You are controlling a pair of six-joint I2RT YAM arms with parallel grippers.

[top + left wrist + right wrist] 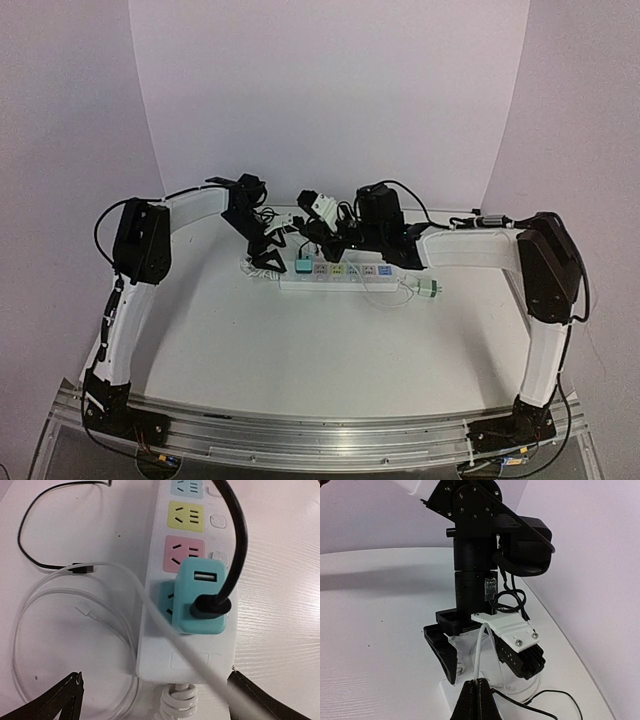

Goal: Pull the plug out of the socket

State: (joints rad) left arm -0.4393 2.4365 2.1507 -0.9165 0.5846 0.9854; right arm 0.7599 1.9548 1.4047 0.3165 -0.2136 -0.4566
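The left gripper (pixel 155 676) is spread wide and empty, its fingers (pixel 47 700) on either side of the near end of the socket (pixel 152 645). Just ahead, between them, the teal plug (pixel 200 600) sits over the end outlet, a black cable (pixel 235 540) leaving its face; whether its pins are seated I cannot tell. The top view shows the plug there too. The right gripper (pixel 477 692) is pressed together on a white cable, and its view alone shows the left fingers head-on. Left of the left gripper a looped white cord (pixel 27 630) crowds the table (pixel 280 605); right of it lies open tabletop. From above, a wall (pixel 330 100) stands near behind both.
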